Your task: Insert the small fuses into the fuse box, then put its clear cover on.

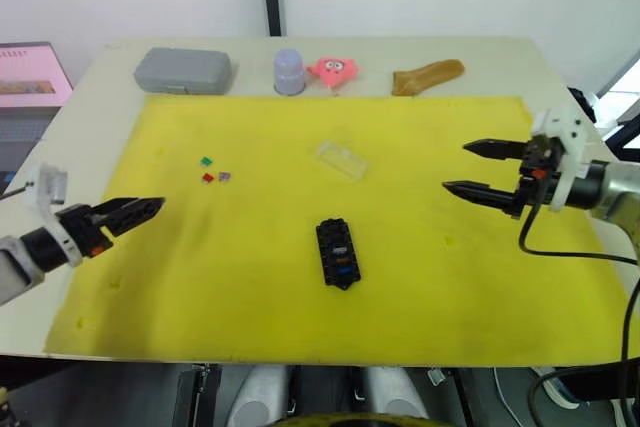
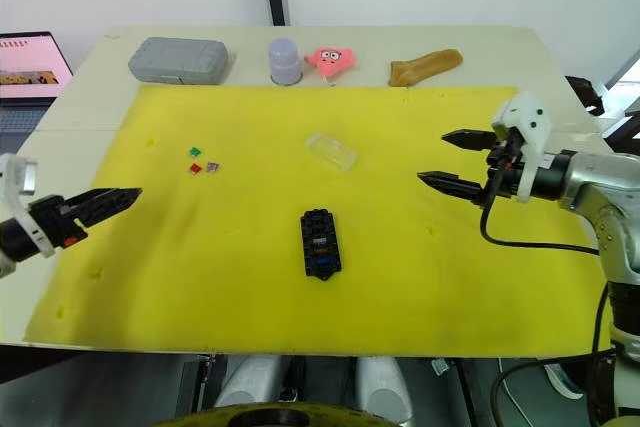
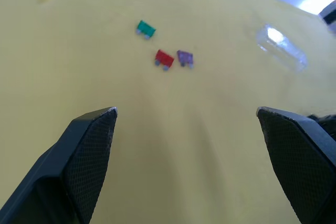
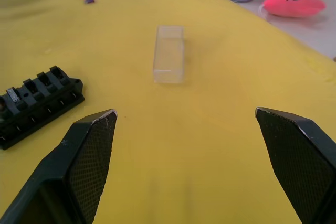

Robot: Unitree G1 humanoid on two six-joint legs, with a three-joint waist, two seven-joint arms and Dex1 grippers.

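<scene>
The black fuse box lies in the middle of the yellow mat, with grey, amber and blue fuses seated in its slots. Three loose small fuses, green, red and purple, lie together on the mat to its far left. The clear cover rests on the mat just beyond the box. My left gripper hovers open over the mat's left side, short of the loose fuses. My right gripper is open at the right, pointing toward the cover and box, holding nothing.
Along the table's back edge stand a grey rounded case, a lilac cup, a pink toy and a brown object. A laptop sits off the table's left. A black cable trails from my right wrist.
</scene>
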